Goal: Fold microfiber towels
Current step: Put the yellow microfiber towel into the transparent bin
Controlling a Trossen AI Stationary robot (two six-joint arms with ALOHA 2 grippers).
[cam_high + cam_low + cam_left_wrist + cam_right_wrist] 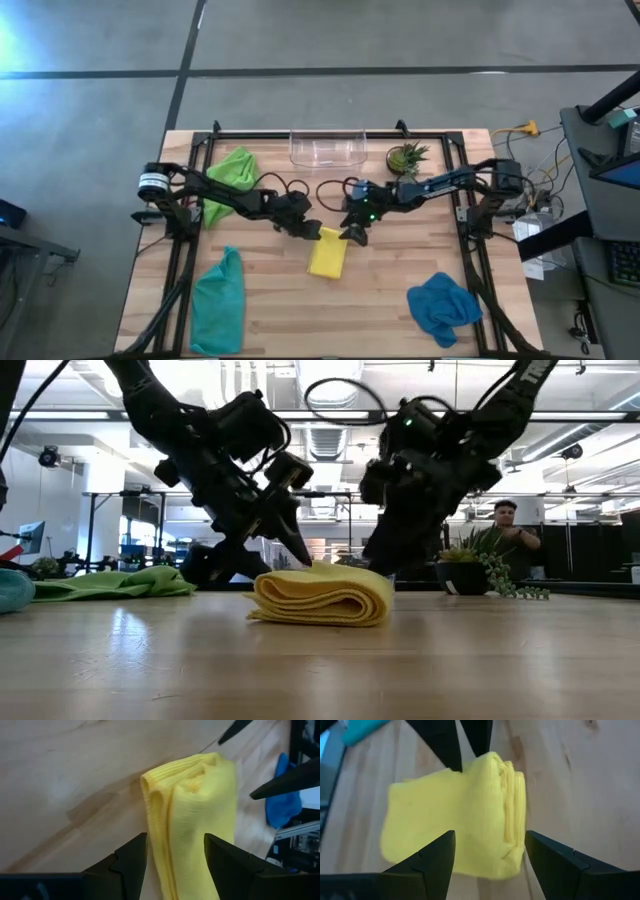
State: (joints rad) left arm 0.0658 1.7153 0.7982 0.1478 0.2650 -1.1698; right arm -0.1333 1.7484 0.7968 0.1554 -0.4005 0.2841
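A yellow towel [327, 255], folded into a thick pad, lies flat at the table's middle. My left gripper [175, 840] slants down at the pad's far left corner [312, 236]. It is open, with a finger on each side of the folded edge [165, 790]. My right gripper [490, 836] slants down at the far right corner [345, 238], open, with the pad [455, 815] between its fingertips. A lime green towel [232, 175], a teal towel [220, 300] and a blue towel [445, 305] lie crumpled on the table. My left gripper has the yellow pad's far end [190, 845] between its open fingers, which come slanting down from the far left. I cannot tell whether they touch the cloth. The pad lies flat on the table.
A clear plastic bin [328, 148] and a small potted plant [405, 157] stand at the far edge. Black frame rails [190, 200] run along both sides of the table. A person [505, 525] stands in the room beyond. Bare wood lies in front of the yellow pad.
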